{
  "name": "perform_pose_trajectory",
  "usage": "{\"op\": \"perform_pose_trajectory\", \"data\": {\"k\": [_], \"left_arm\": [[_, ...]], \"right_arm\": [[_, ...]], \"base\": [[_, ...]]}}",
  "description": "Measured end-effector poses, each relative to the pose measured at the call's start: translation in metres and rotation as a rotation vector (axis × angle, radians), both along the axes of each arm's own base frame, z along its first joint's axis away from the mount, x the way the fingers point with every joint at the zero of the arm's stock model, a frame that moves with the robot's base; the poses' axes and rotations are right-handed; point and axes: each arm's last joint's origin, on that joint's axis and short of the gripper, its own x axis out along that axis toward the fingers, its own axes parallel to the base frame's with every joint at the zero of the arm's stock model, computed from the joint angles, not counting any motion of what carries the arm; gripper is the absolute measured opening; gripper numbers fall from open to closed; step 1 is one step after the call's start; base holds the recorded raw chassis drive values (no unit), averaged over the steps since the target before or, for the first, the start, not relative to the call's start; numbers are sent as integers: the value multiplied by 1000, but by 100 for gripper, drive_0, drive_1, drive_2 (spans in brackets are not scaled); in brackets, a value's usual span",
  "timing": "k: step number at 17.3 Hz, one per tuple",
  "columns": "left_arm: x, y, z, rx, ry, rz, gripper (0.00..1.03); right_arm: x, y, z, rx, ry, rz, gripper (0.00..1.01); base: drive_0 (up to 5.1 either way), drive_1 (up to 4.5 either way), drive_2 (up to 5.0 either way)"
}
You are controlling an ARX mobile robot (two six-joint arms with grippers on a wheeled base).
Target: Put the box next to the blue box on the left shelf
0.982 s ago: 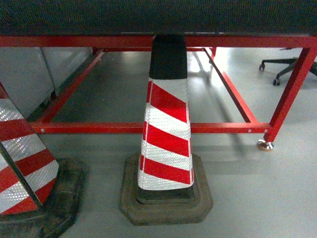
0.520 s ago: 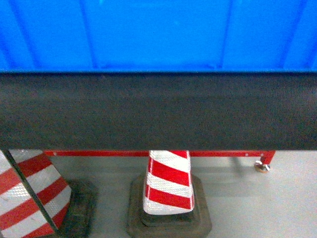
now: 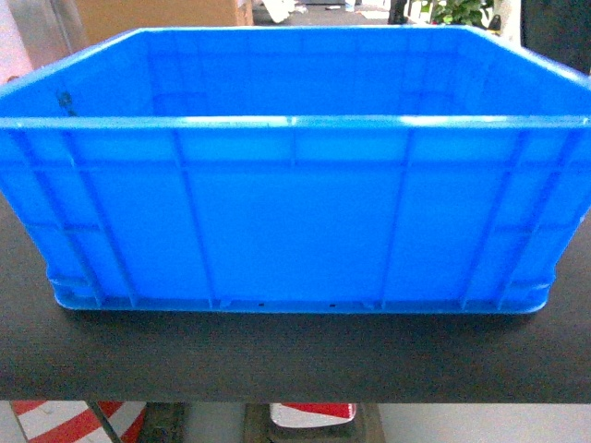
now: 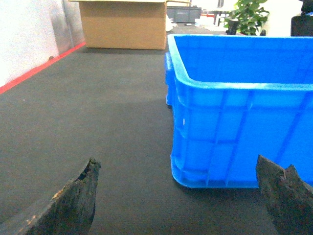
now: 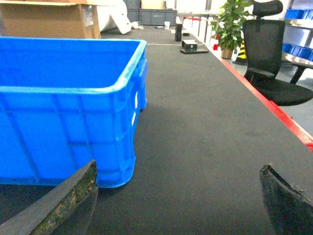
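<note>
A: Head view, surface and room?
B: Box point(image 3: 294, 185) sits flat on a dark matte table point(image 3: 277, 360); a striped cone point(image 3: 312, 413) shows below the table's edge. No arms in sight.

A: Left wrist view?
B: Same table, red edge strip at left, cardboard carton point(image 4: 123, 24) at the far end. Left gripper point(image 4: 181, 196) low over the top, fingers spread wide, box corner just ahead, apart from them.

A: Right wrist view?
B: Office chair point(image 5: 271, 58) and a potted plant point(image 5: 230, 24) beyond the table. Right gripper point(image 5: 178, 198) likewise spread, holding nothing; whether its left finger touches the box, probably not.
</note>
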Motion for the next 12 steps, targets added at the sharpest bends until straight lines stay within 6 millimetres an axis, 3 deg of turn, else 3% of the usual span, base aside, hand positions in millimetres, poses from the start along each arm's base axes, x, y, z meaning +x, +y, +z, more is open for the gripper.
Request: {"op": "perform_pose_trajectory", "data": {"k": [12], "left_arm": [[0, 0, 0, 0, -1, 0, 98]], "right_arm": [[0, 0, 0, 0, 2, 0, 98]], "base": [[0, 0, 0]]}}
